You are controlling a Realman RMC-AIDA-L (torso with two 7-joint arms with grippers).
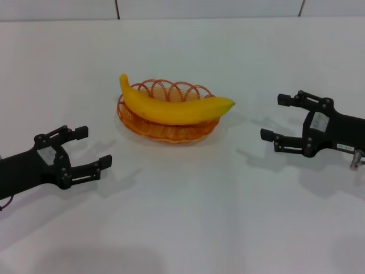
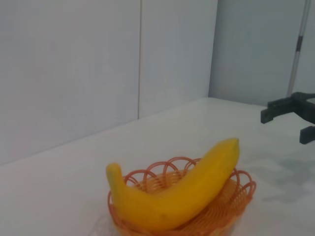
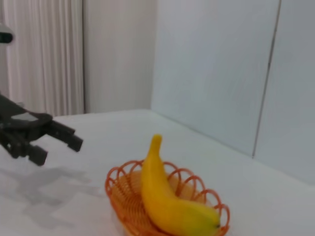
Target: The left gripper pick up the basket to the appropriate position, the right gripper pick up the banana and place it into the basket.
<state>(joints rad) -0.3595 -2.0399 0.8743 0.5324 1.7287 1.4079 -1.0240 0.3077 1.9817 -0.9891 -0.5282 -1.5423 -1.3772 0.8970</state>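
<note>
The yellow banana [image 1: 171,106] lies inside the orange wire basket [image 1: 149,127], which stands on the white table in the middle of the head view. My left gripper [image 1: 93,150] is open and empty, low at the left, apart from the basket. My right gripper [image 1: 275,118] is open and empty at the right, apart from the basket. The left wrist view shows the banana [image 2: 182,194] in the basket [image 2: 242,191] and the right gripper [image 2: 284,120] far off. The right wrist view shows the banana [image 3: 165,199], the basket [image 3: 120,189] and the left gripper [image 3: 58,149].
The white table [image 1: 188,217] spreads around the basket, with bare surface in front and to both sides. A pale panelled wall [image 1: 171,8] runs along the table's far edge. A white curtain [image 3: 44,54] hangs in the background of the right wrist view.
</note>
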